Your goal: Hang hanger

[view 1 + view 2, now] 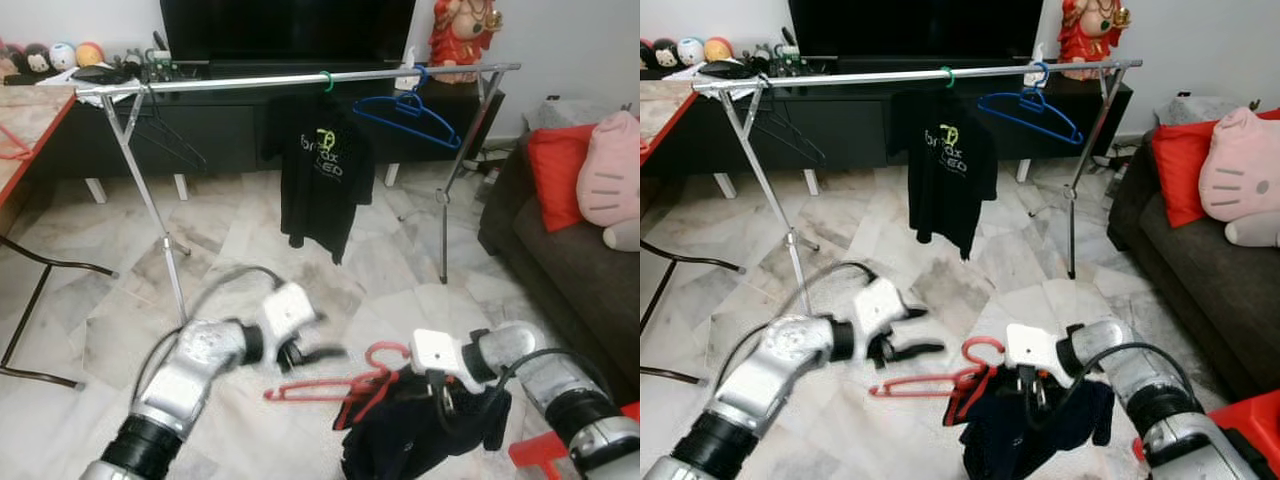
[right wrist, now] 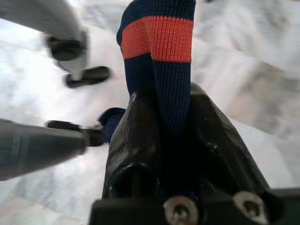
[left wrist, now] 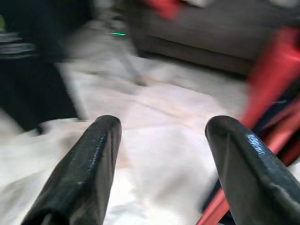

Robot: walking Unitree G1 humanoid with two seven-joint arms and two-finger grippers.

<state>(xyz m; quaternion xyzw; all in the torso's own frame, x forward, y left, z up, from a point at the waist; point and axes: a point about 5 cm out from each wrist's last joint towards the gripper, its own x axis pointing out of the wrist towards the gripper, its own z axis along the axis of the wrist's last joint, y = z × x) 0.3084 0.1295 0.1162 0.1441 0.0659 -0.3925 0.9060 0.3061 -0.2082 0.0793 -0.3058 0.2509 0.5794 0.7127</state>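
Low over the marble floor (image 1: 250,230), R gripper (image 1: 443,392) is clamped on a dark navy garment w/ orange collar band (image 2: 161,40); garment (image 1: 420,430) bunches around a red hanger (image 1: 330,385) whose hook curls up near the wrist. L gripper (image 1: 312,352) sits just beside the hanger's left arm, fingers (image 3: 89,164) spread wide, nothing between them; motion-blurred, so contact w/ hanger can't be confirmed.

Risks (judgement): R grip looks to be on cloth only, not on the hanger, so lifting could let the hanger slide out or the shirt slip off one shoulder. L fingers could knock the hanger arm sideways if they close off-centre. Hook may also snag on cloth.

Around: metal clothes rail (image 1: 300,80) stands well ahead, carrying a black T-shirt (image 1: 320,175) on a green hook, a blue hanger (image 1: 405,115) and a thin black hanger (image 1: 165,135). Free bar space between those. Rail legs (image 1: 150,200) splay out toward the robot — possible trip/obstruction on approach. Sofa w/ red cushion (image 1: 560,165) at right, TV unit (image 1: 290,40) behind rail.
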